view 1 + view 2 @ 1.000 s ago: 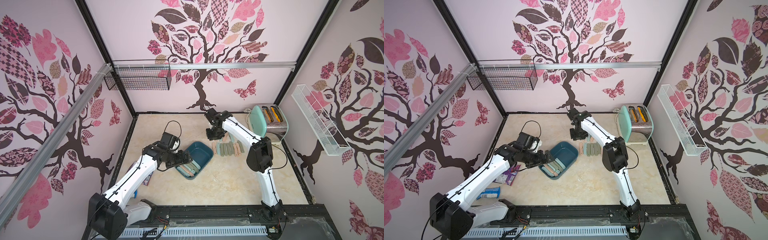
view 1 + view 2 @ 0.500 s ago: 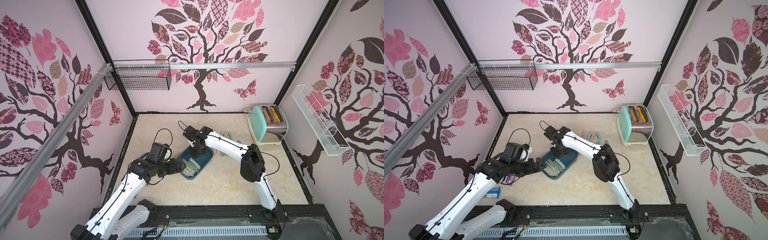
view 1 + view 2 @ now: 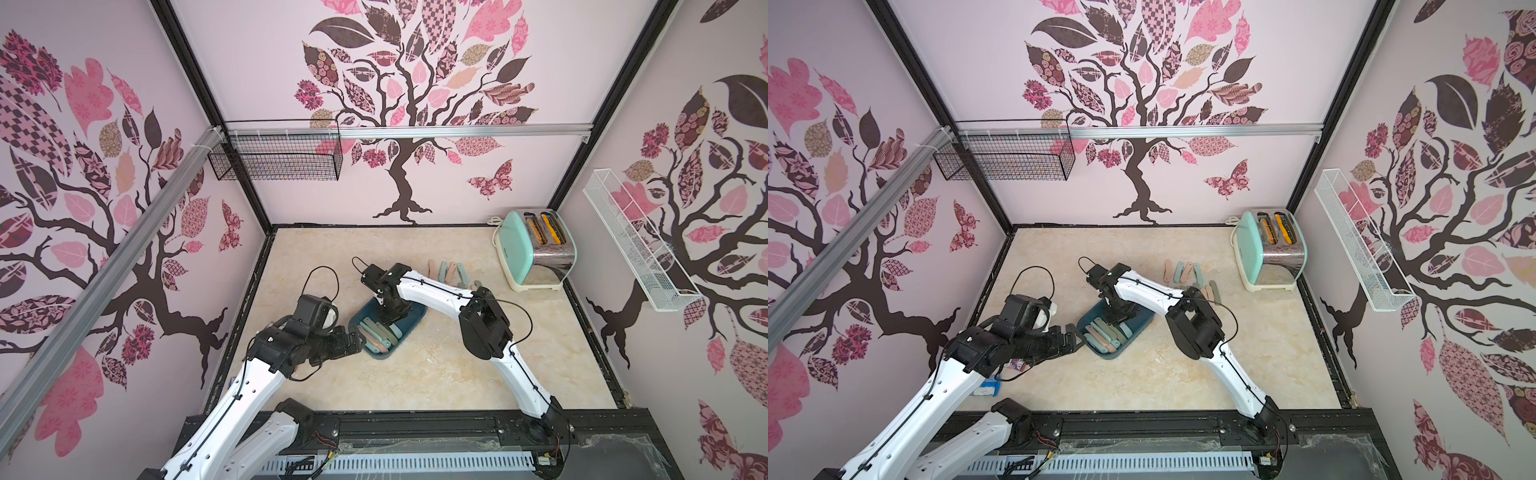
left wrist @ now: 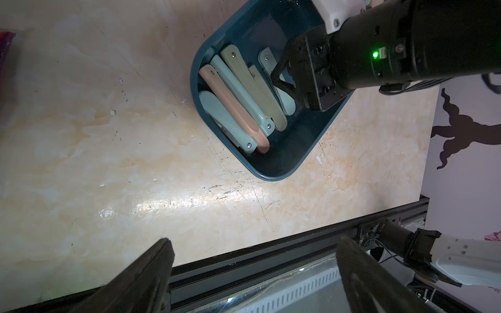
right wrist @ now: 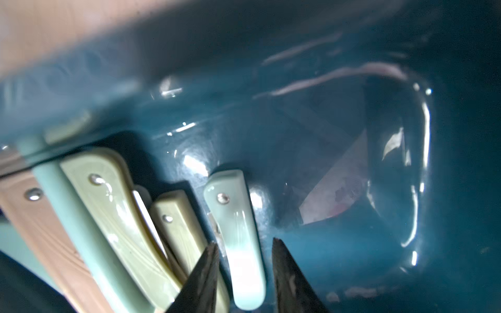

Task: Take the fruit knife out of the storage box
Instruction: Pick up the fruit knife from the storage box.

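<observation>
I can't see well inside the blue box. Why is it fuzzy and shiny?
Right wrist view: the storage box wall looks blurred up close, with white glare streaks. Left wrist view: sharp box, bright glare patch on the table.

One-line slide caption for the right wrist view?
Right gripper straddles a pale green fruit knife inside the teal storage box.

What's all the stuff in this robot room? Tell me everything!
Box: one, dark teal, mid-table.
Knives in box: about six, folded, pink, green, pale blue.
Knives on table: several, pink and teal, behind the box; some hidden.
Toaster: one, mint and silver, back corner.
Black basket: one, wire, back wall.
White basket: one, wire, side wall.
Packets: two, blue and purple, left table edge.
Left hand: black, open, beside box.
Right hand: black, open, inside box, straddling a pale blue knife.
</observation>
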You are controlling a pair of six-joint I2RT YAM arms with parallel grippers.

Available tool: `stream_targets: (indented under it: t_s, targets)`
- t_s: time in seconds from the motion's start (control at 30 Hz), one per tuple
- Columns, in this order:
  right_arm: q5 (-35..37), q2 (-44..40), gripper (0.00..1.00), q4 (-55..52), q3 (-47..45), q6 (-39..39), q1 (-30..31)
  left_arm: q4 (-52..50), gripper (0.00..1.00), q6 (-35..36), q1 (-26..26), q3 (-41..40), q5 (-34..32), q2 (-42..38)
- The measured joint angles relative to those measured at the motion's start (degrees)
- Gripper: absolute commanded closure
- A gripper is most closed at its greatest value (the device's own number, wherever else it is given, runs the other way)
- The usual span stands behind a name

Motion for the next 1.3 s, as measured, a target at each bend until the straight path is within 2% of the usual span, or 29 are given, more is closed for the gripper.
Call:
stream_targets:
  t_s: [0.27, 0.33, 0.6, 1.03, 1.3]
  targets:
    - [2.5, 1.4, 0.52, 0.7, 0.3, -0.3, 0.0, 0.1, 0.02, 0.2, 0.0, 0.0, 0.0, 2.1]
    - [3.0, 1.4, 0.53, 0.8, 0.3, -0.5, 0.0, 0.1, 0.02, 0.4, 0.0, 0.0, 0.0, 2.5]
    - [3.6, 1.4, 0.83, 1.6, -0.3, -1.1, 0.0, 0.7, 0.02, 0.9, 0.0, 0.0, 0.4, 4.2]
    - [4.5, 1.3, 0.85, -3.3, 4.4, -0.7, -1.0, 3.5, 0.02, 2.3, 0.0, 4.4, 1.6, 10.2]
    - [3.2, -1.3, 0.84, -4.8, 5.7, 0.5, -6.6, 6.2, 0.02, 2.9, 0.0, 7.9, 3.3, 15.0]
